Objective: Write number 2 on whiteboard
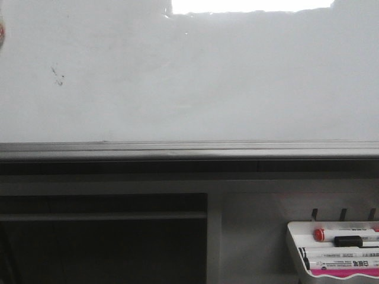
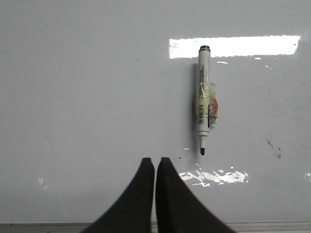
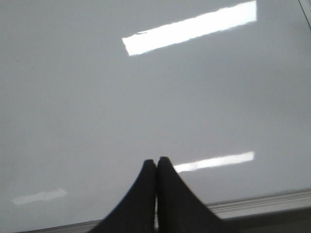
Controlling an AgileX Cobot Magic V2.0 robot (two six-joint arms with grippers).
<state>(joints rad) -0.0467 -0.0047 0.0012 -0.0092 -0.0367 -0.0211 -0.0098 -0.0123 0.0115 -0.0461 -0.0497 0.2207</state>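
The whiteboard (image 1: pixel 189 83) fills the front view above its grey metal rail (image 1: pixel 189 151), and no number 2 is on it yet: the surface shows only faint smears and a few dark specks (image 1: pixel 57 74) toward its left side. In the left wrist view a white marker (image 2: pixel 204 99) lies against the board, uncapped, black tip pointing toward the arm, a taped lump around its middle (possibly a magnet mount, though that is a guess). The left gripper (image 2: pixel 155 161) sits just short of it and off to one side, fingers (image 2: pixel 146 170) pressed together with nothing between them. The right gripper (image 3: pixel 156 161) faces bare board, its fingers closed and empty too. Below the rail, at the right edge of the front view, a small white tray (image 1: pixel 293 242) carries spare markers (image 1: pixel 337 257).

The step in hand appears to be picking up the pen. Done well, the left fingers would open wide, line up across the marker's barrel near the taped middle, and close squarely, keeping the tip clear of the board until writing begins.
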